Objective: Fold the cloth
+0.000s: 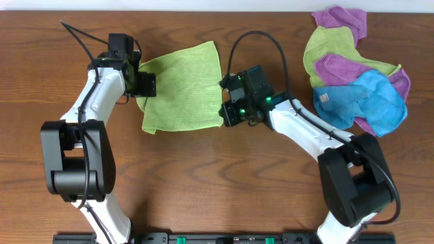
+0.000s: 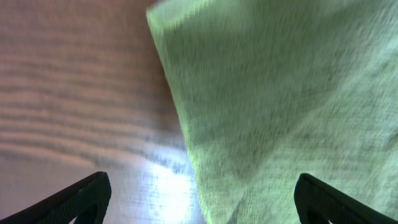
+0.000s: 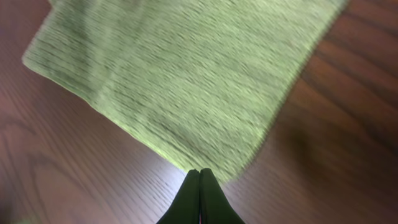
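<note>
While the cloth (image 1: 183,87) lies spread on the table (image 1: 203,176), the left gripper (image 1: 146,84) sits at its left edge with fingers spread wide, and the right gripper (image 1: 226,102) sits just at its right edge, fingers pressed together. Bare wood runs along the cloth's near side; a pile of coloured cloths (image 1: 356,74) lies well apart to its right

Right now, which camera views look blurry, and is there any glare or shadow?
Overhead view: sharp and evenly lit, with the cloth clear. Left wrist view: cloth weave is blurred, and a white glare patch sits on the table beside its edge. Right wrist view: weave slightly smeared, dark shadow on the wood beside the cloth.
</note>
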